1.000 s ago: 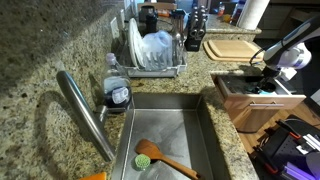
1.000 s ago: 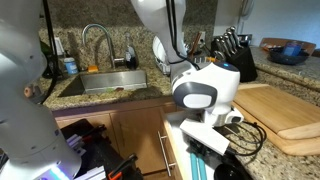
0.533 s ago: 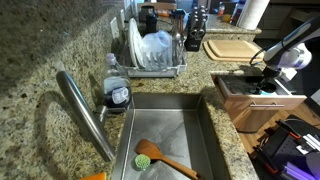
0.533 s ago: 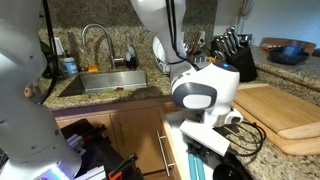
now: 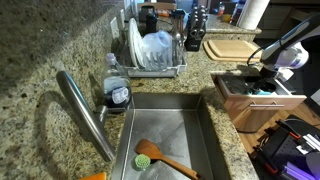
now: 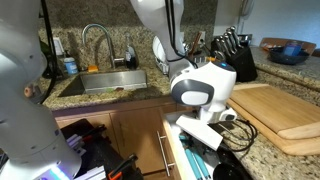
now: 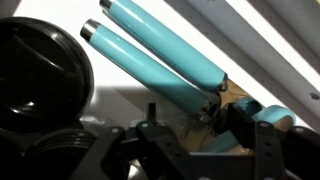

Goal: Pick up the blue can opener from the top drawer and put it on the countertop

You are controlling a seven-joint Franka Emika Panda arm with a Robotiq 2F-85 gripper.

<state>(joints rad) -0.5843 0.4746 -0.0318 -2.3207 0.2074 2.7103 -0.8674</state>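
The blue can opener (image 7: 160, 55) lies in the top drawer (image 5: 250, 108); its two slim teal handles run from upper left to lower right in the wrist view. My gripper (image 7: 205, 130) is down in the drawer with its jaws apart, one dark finger on each side of the opener's head end. I cannot tell whether a finger touches it. In an exterior view the gripper (image 5: 258, 82) hangs over the open drawer, a bit of teal (image 5: 263, 91) showing under it. The speckled granite countertop (image 5: 60, 50) surrounds the sink.
Round black items (image 7: 40, 70) lie in the drawer beside the handles. A wooden cutting board (image 5: 232, 47) sits on the counter behind the drawer. The steel sink (image 5: 170, 125) holds a brush; a dish rack (image 5: 150, 50) and a knife block (image 6: 235, 55) stand at the back.
The wrist has shifted slightly sideways over the drawer. The jaws have opened, and the can opener has shifted a little.
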